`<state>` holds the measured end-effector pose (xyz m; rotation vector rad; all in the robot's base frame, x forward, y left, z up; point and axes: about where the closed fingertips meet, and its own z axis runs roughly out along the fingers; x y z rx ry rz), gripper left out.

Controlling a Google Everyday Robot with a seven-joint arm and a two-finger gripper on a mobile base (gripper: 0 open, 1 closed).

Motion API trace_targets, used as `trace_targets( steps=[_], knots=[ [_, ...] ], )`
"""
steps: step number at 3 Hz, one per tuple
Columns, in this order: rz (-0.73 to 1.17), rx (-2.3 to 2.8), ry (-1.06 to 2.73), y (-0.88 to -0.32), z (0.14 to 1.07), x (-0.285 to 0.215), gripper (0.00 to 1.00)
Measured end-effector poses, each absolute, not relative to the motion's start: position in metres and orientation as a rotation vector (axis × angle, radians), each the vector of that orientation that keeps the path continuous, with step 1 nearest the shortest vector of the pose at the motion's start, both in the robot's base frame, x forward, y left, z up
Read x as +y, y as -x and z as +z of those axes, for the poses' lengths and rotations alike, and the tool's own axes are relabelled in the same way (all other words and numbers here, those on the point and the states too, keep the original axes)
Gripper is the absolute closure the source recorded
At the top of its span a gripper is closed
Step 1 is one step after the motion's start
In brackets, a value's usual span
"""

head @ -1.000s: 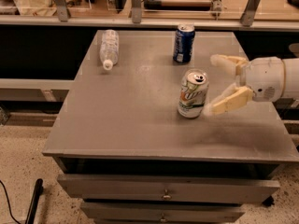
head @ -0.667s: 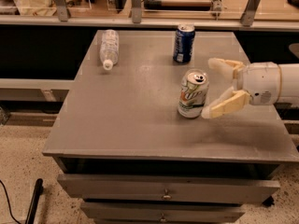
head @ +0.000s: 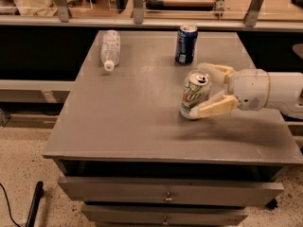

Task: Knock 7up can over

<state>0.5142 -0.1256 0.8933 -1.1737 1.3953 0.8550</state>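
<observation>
A grey surface (head: 118,122) with drawers under it fills the view, in front of a railing. The can (head: 193,99) stands right of centre, upright or nearly so (a slight lean is hard to judge). The pincer (head: 199,90) reaches in from the right, spread wide, one finger (head: 215,70) behind the can and the other against its base in front. A blue can (head: 185,44) stands further back; a bottle (head: 110,48) lies at back left.
</observation>
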Motion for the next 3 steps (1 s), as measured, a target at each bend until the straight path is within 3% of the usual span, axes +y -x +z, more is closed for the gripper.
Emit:
trace_targets(
  steps=[3],
  knots=[
    [0.88,1.297,1.136,-0.5178,0.9001,-0.1179,0.83]
  ],
)
